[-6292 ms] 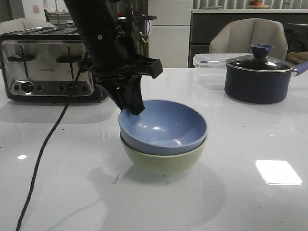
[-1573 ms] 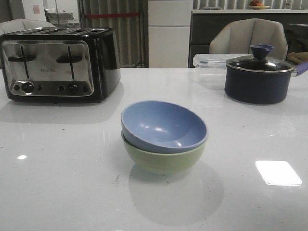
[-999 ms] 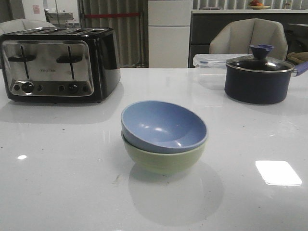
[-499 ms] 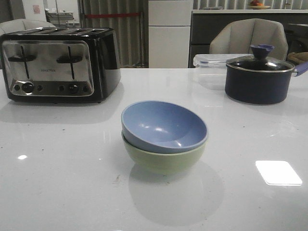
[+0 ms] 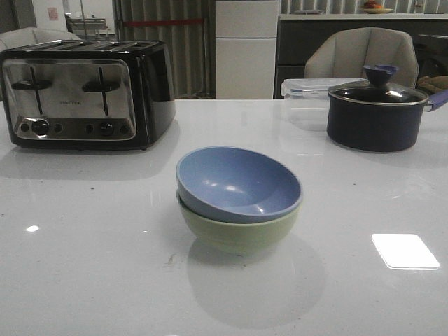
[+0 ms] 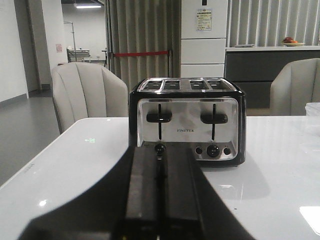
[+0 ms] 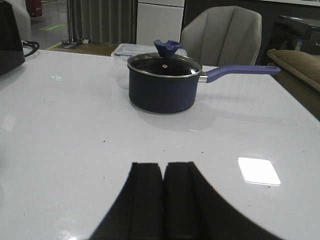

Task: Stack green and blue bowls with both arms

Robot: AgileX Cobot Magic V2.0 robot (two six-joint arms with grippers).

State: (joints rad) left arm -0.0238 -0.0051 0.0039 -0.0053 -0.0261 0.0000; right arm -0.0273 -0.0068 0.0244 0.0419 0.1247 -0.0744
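In the front view the blue bowl (image 5: 238,183) sits nested inside the green bowl (image 5: 238,231) at the centre of the frame, on the white bench (image 5: 91,266), its rim tilted slightly toward the camera. The stack looks complete, so no grasp seems left to make. Neither arm shows in the front view. The left end effector (image 6: 159,192) has its fingers pressed together and holds nothing, facing the toaster (image 6: 188,125) in the middle of its frame. The right end effector (image 7: 163,200) is likewise closed and empty, facing the navy pot (image 7: 164,85). Neither wrist view shows the bowls, so which arm is nearer cannot be told.
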